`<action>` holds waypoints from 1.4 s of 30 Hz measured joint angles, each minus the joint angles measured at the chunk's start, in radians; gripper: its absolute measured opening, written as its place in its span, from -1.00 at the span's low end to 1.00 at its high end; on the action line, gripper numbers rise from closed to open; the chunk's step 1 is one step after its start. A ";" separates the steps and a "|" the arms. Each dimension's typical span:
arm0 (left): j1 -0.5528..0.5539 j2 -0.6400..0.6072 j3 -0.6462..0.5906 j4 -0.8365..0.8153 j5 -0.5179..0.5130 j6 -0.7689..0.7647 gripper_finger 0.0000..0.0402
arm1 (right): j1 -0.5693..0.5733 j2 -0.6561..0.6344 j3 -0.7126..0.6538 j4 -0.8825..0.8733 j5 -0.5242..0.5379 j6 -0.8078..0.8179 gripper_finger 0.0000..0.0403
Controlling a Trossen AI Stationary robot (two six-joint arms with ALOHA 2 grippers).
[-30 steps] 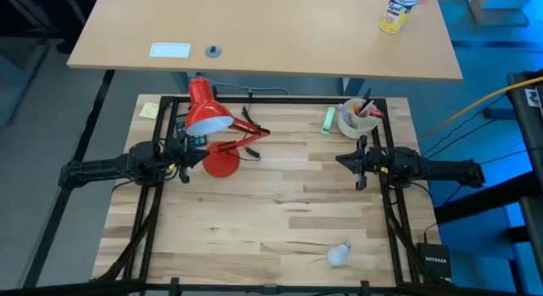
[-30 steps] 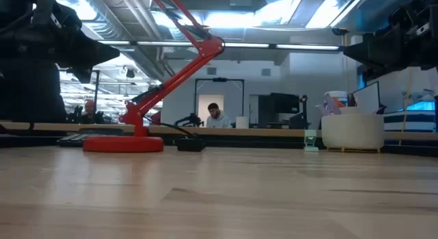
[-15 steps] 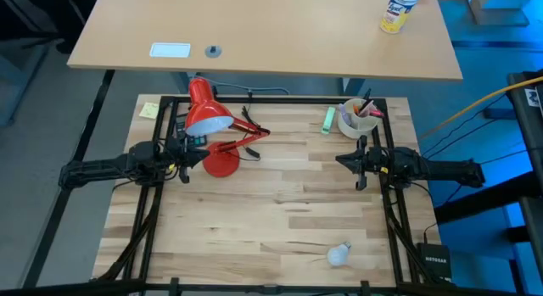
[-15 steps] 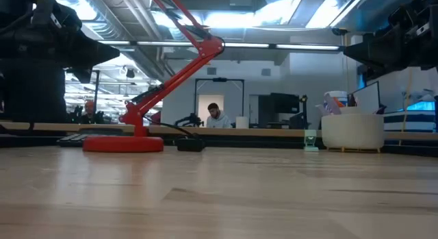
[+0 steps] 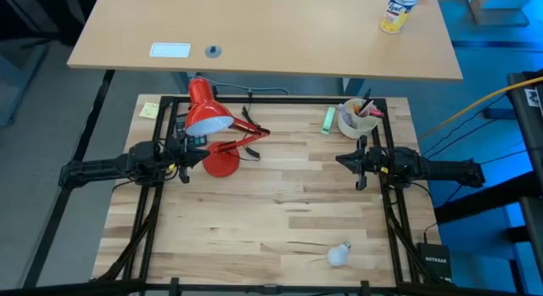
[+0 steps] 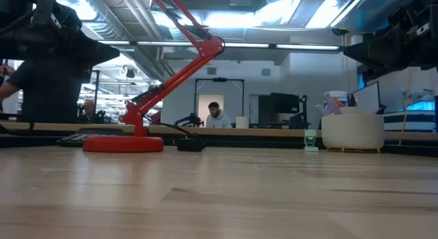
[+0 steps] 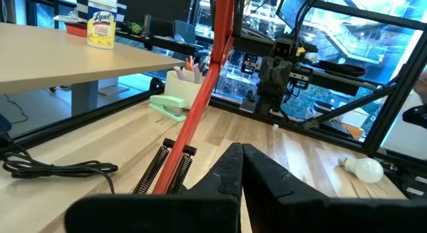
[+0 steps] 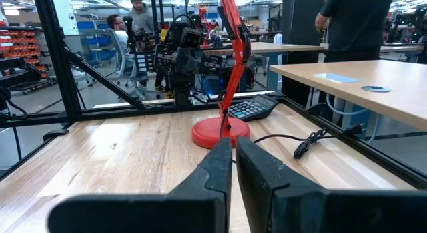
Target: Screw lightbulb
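Lightbulb (image 5: 339, 254) first: it lies loose on its side near the table's (image 5: 280, 211) front edge, at about five o'clock from the table's middle, well apart from both arms, with nothing touching it. That is your pickup, and you have a clear run down to it.

Your right gripper (image 5: 360, 163) sits at three o'clock, parked over the table's right side, fingers (image 8: 220, 163) pressed nearly together with only a thin slit between them, grasping nothing. It looks the natural choice for the bulb, since the bulb lies on its side of the table, at about six o'clock from it.

Your left gripper (image 5: 186, 158) waits at nine o'clock, fingers (image 7: 230, 169) clenched together and empty as well. It is parked just beside the red lamp (image 5: 209, 126), and that placing makes sense: the lamp's round base (image 5: 221, 163) stands right by it, so that arm could steady the lamp while the other brings the bulb.

The shade (image 5: 207, 118) leans out toward eleven o'clock; you cannot see its socket from here, so judge the approach angle once you are close.

Mind the white cup of pens (image 5: 354, 118) at one o'clock, and the green stapler (image 5: 327, 119) beside it; both stand just behind the right arm. Nothing of the task is done yet.
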 joint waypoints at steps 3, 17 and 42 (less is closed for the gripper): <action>0.000 0.000 0.000 0.000 0.000 0.000 -1.00 | 0.000 0.000 0.000 0.000 0.000 0.000 -0.86; 0.000 0.000 0.000 0.000 0.000 0.000 -1.00 | 0.000 0.000 0.000 0.000 0.000 0.000 -0.86; 0.001 0.000 0.000 0.005 -0.018 0.031 -1.00 | 0.000 0.000 0.000 0.012 -0.012 0.062 -0.86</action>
